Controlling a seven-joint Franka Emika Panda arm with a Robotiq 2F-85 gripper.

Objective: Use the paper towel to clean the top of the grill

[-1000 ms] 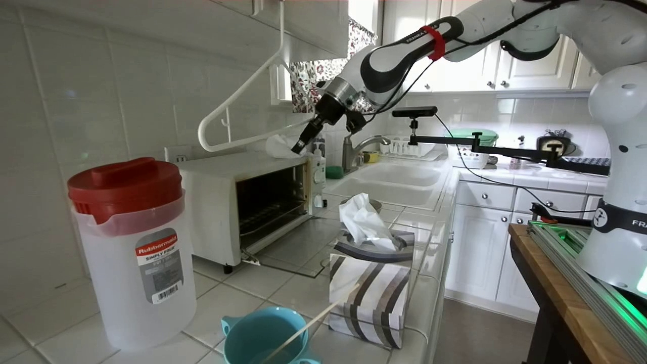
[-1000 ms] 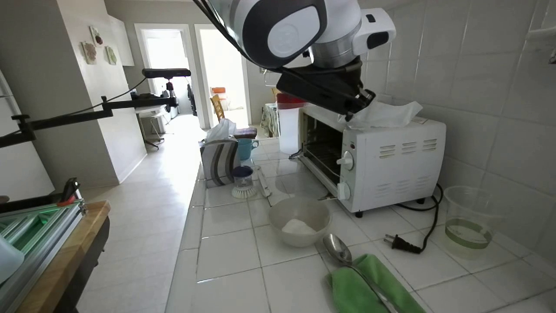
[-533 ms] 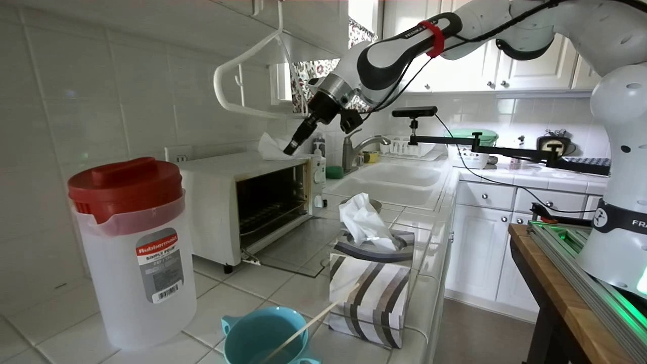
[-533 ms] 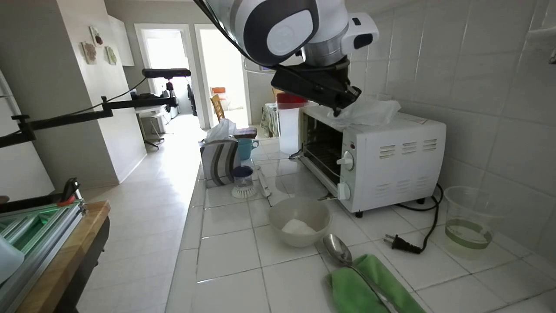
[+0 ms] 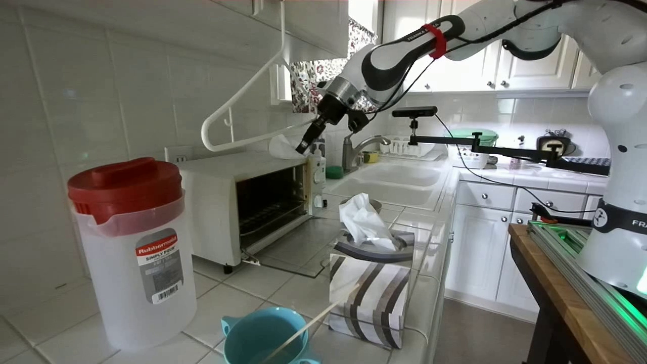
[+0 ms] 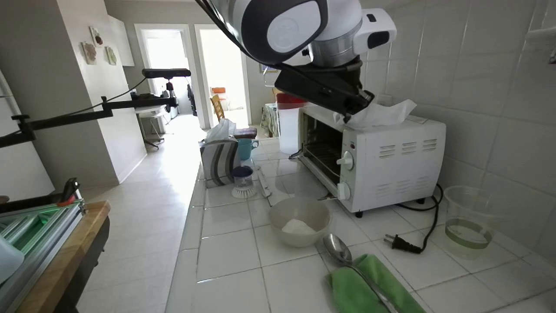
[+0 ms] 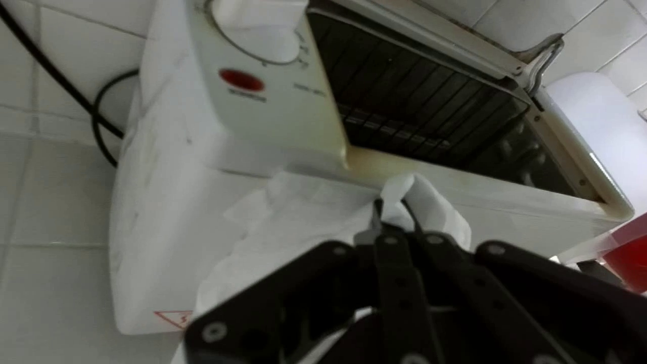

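Observation:
The grill is a white toaster oven (image 5: pixel 210 212) on the tiled counter, its glass door lowered; it also shows in an exterior view (image 6: pixel 397 169) and the wrist view (image 7: pixel 162 212). My gripper (image 5: pixel 302 149) is at the front of the grill's top, near the knob end; it also shows in an exterior view (image 6: pixel 358 114). In the wrist view my fingers (image 7: pixel 395 215) are shut on the white paper towel (image 7: pixel 303 212). The towel drapes over the top and also shows in both exterior views (image 5: pixel 283 147) (image 6: pixel 386 114). The fingertips are partly hidden by towel.
A red-lidded pitcher (image 5: pixel 136 283) stands beyond the grill's far end. A striped tissue box (image 5: pixel 371 298) and blue cup (image 5: pixel 268 333) stand in front. A white hanger (image 5: pixel 242 96) hangs above the grill. A bowl (image 6: pixel 299 221), green cloth (image 6: pixel 369 282) and clear cup (image 6: pixel 469 221) sit nearby.
My gripper moved with the towel along the grill's top toward the pitcher end, then back toward the knob end. The hanger swung. The grip on the towel looks the same.

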